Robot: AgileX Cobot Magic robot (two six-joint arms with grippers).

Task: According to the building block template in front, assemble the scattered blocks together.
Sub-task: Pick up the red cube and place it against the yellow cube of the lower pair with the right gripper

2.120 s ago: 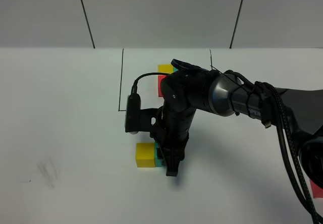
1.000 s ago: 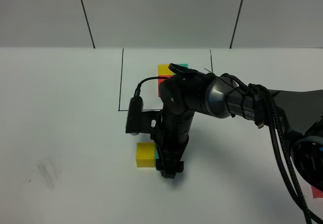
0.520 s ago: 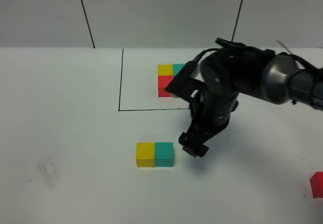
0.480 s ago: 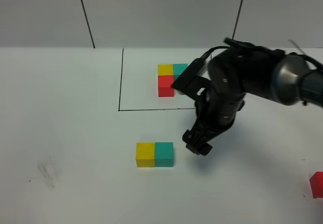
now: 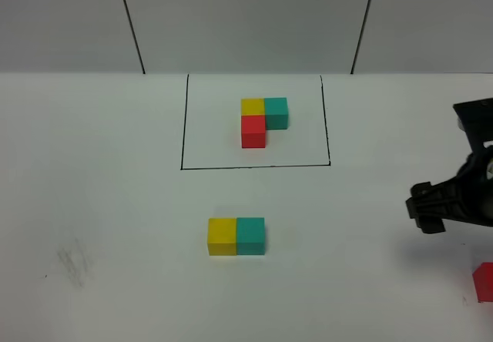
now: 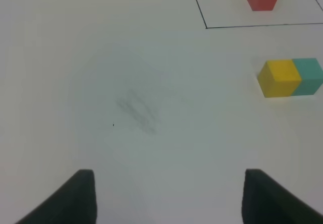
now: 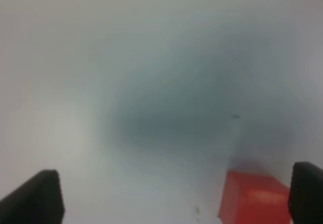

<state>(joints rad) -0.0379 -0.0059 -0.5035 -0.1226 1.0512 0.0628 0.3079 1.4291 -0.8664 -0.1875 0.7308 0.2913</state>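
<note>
Currently on bench (image 5: 92,203): one bordered three-cube template (image 5: 255,125) at back; three loose cubes: yellow cube (image 5: 222,236) touching teal cube (image 5: 250,236), red cube (image 5: 484,282) well apart, near right jaws. Those and left jaws: spread, empty.

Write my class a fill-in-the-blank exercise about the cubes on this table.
The loose teal cube touches the loose ____ cube.
The loose red cube lies alone near the high view's ____ edge.
A thin ____ rectangle borders the template.
The right gripper has its fingers ____.
Missing: yellow; right; black; open.
</note>
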